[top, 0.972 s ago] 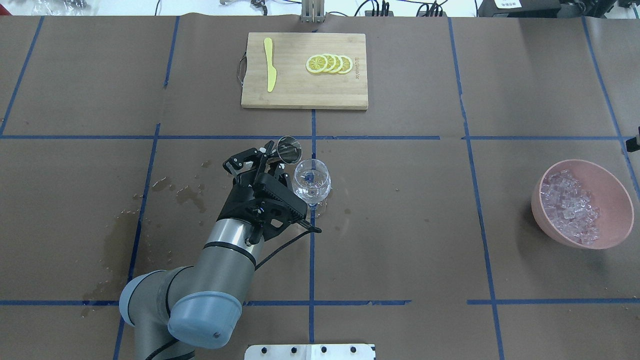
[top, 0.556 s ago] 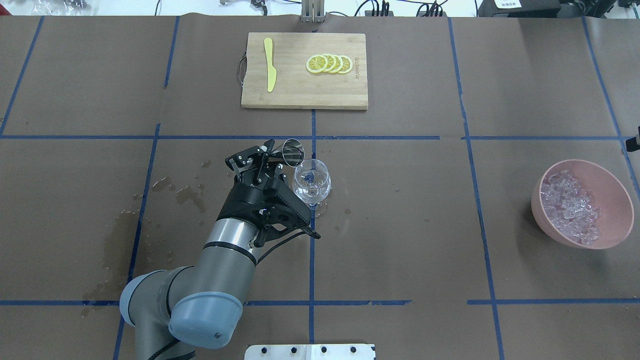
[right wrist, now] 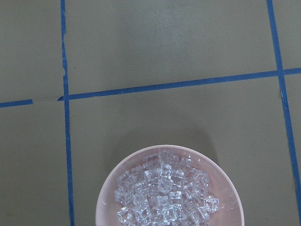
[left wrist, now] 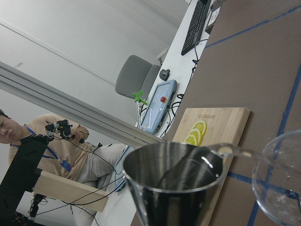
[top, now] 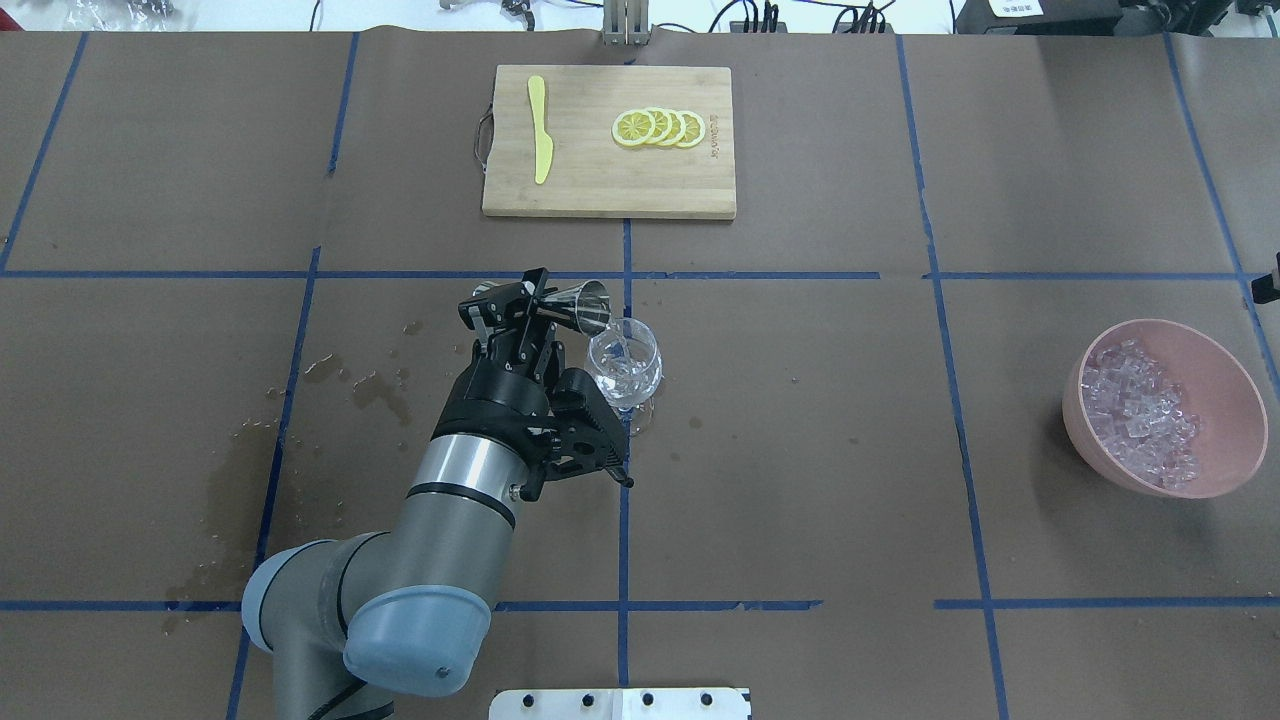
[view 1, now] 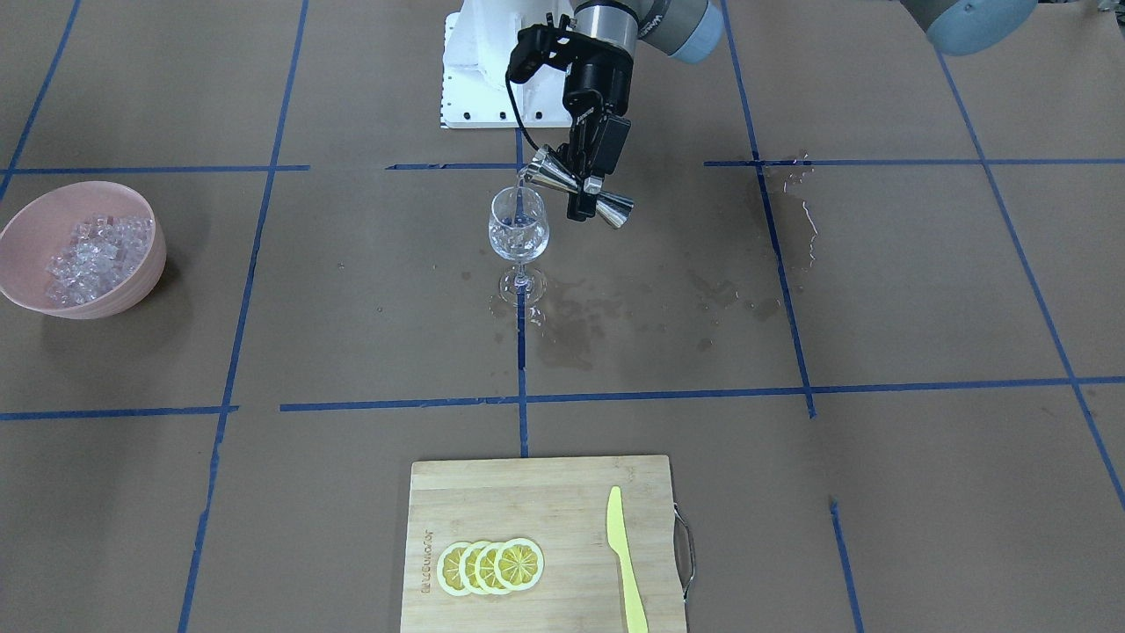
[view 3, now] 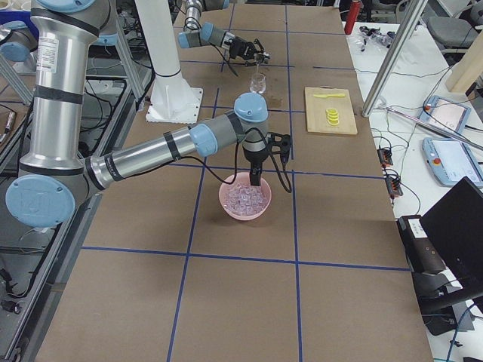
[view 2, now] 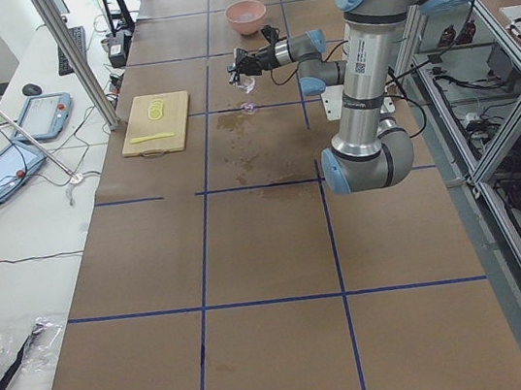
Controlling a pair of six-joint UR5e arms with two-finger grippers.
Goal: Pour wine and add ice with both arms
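While the left gripper [top: 535, 298] clamps a jigger [top: 588, 303] tipped over the glass [top: 625, 370], ice [top: 1135, 415] lies heaped in the bowl [top: 1230, 390], well apart. Right gripper [view 3: 256, 181] hangs over it; jaws wide open.

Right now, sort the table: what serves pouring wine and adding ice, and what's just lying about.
In the job: jigger held by the left gripper, wine glass, ice, pink bowl.
Lying about: cutting board, lemon slices, yellow knife.
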